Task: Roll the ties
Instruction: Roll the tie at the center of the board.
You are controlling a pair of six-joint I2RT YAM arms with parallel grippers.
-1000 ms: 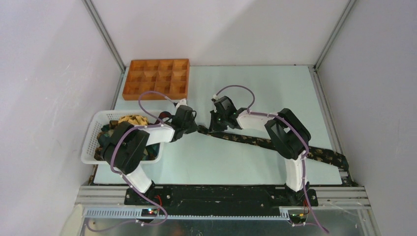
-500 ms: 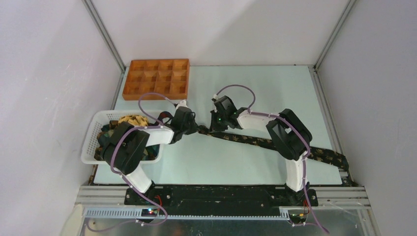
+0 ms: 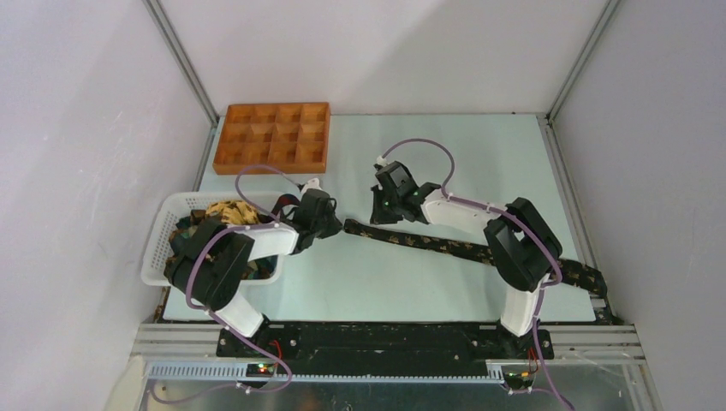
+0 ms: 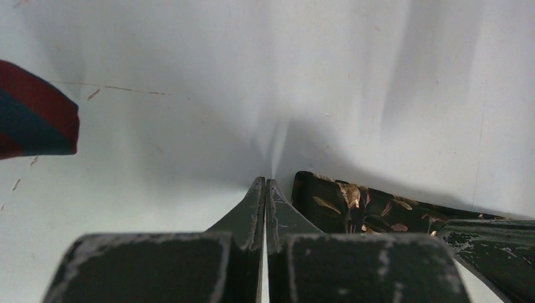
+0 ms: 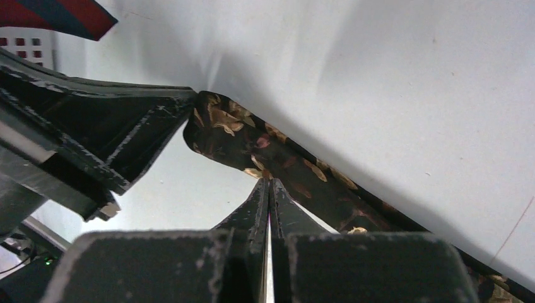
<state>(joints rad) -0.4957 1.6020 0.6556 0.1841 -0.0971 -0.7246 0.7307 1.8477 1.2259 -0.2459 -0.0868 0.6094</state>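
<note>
Tie (image 3: 462, 248) flat on table (image 3: 479, 163), centre to near-right corner. Left gripper (image 4: 265, 189) closed tight, empty, tips just beside tie's folded end. Right gripper (image 5: 269, 189) closed tight, empty, over tie near same end. More ties (image 3: 227, 210) in basket (image 3: 154, 257), left edge.

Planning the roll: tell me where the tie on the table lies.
In the top view the tie lies stretched on the table, from the near right edge to an end at mid-table between the left gripper and right gripper.

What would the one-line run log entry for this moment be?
tie: flat on table, unrolled | left gripper: shut, empty, beside tie end | right gripper: shut, empty, over tie
</note>
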